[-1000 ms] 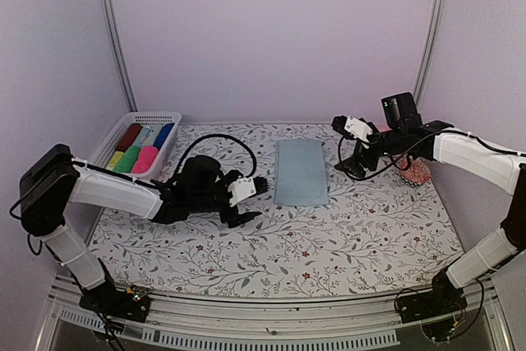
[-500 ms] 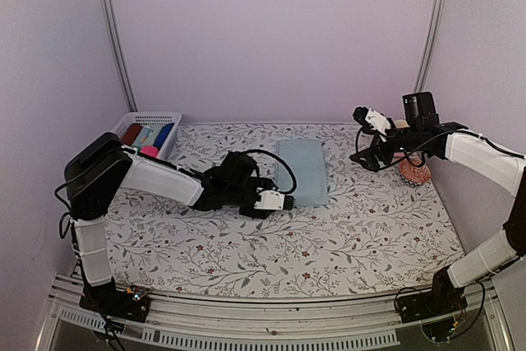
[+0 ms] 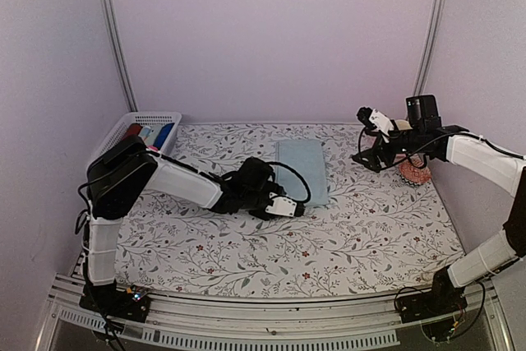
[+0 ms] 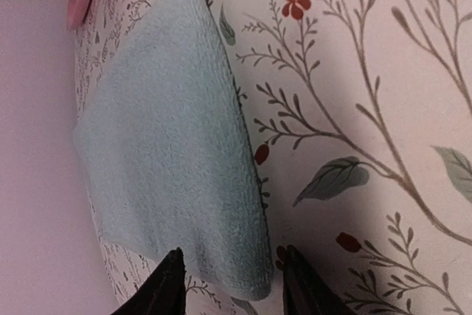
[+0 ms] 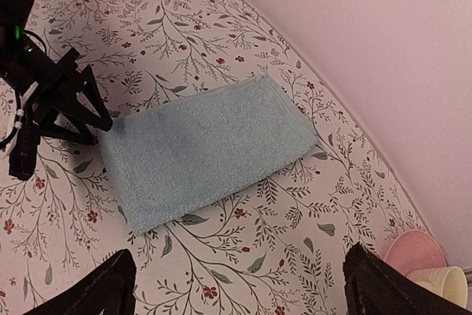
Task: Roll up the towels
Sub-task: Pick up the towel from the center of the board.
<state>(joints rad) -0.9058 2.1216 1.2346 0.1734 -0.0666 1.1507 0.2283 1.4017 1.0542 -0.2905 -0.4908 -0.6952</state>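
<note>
While the right gripper (image 3: 371,131) pulls back a little toward the right wall and hangs wide open and empty above the desk (image 3: 370,236), the left gripper (image 4: 232,296) has swung in from the left side over the last second and now sits at the near end of the blue towel (image 3: 302,172). Its fingers are spread with the towel's near corner between them, nothing pinched yet. The blue towel lies flat and unrolled, mid-desk toward the back, long side running away from the arms. Rolling looks not yet started; the left arm seems set to take the near edge and begin. The pink towel (image 3: 151,148), a roll in the basket (image 3: 123,131) a second ago, is now nearly hidden behind the left arm. The desk has a white floral cover. The white basket of coloured rolls sits at the far left, a pink bowl (image 5: 413,252) far right. The walls are plain lilac, with two metal posts.
</note>
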